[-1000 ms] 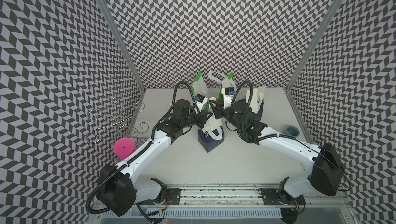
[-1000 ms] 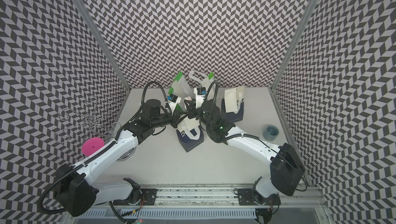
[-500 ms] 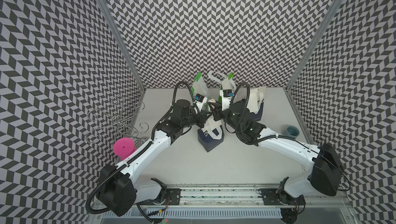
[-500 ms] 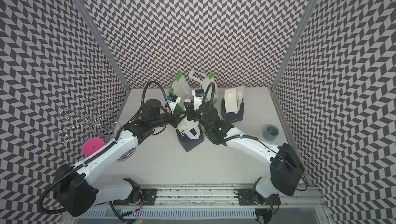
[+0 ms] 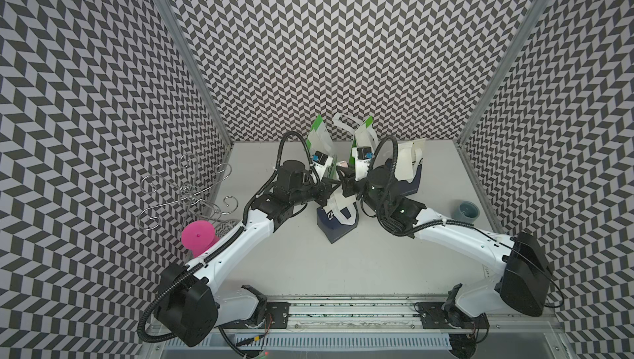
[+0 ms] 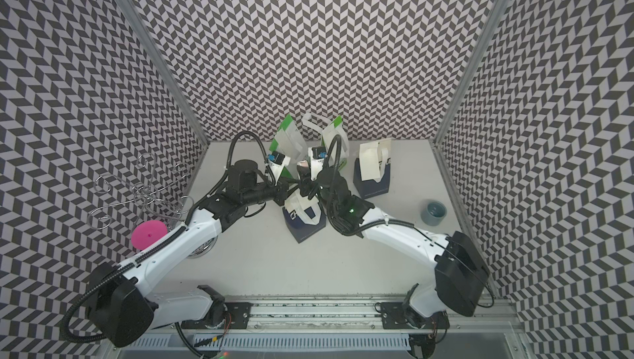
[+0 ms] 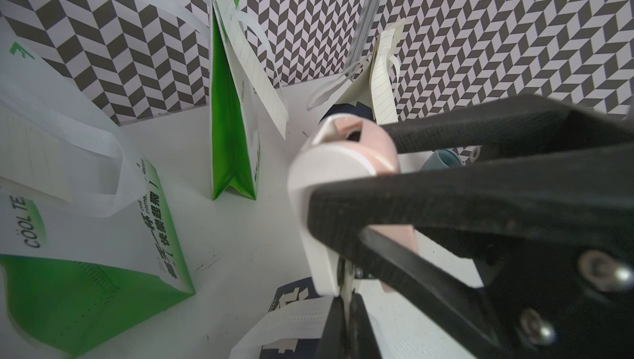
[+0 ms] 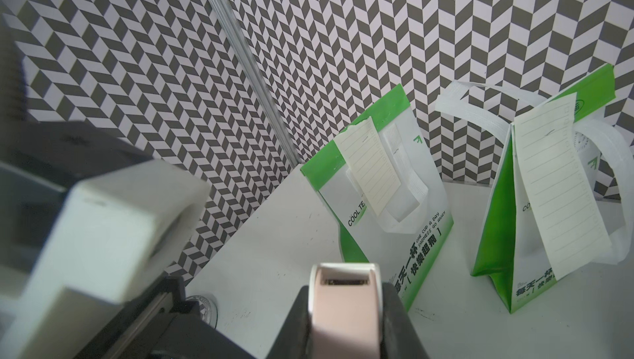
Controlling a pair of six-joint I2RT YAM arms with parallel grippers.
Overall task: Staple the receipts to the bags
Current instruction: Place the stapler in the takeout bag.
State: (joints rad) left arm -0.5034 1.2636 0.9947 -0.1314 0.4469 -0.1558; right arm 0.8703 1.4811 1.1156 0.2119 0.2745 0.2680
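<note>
Your two arms meet over the near navy bag (image 5: 338, 225), which stands in the middle of the desk (image 5: 343, 271). Your left fingers (image 7: 327, 333) are pressed together on a thin white edge at that bag's top. I cannot tell whether a receipt is inside the pinch. Your right fingers (image 8: 394, 326) grip a pink-and-white stapler (image 8: 343, 309), whose nose sits right beside the left fingers.

With so little room there, the stapler could close on your left fingertip. It could also bite the bag's white strap (image 7: 284, 323) instead of the paper. A sideways tug could tip this light bag.

Two green bags (image 8: 377, 209) (image 8: 535, 237) stand just behind, each with a receipt (image 8: 368, 172) (image 8: 562, 185) hanging on its front. The far navy bag (image 6: 372, 182) is near your right arm, so a wide elbow swing could knock it over. A grey cup (image 5: 465, 213) and a wire stand (image 5: 185, 189) sit well apart at the desk's sides.
</note>
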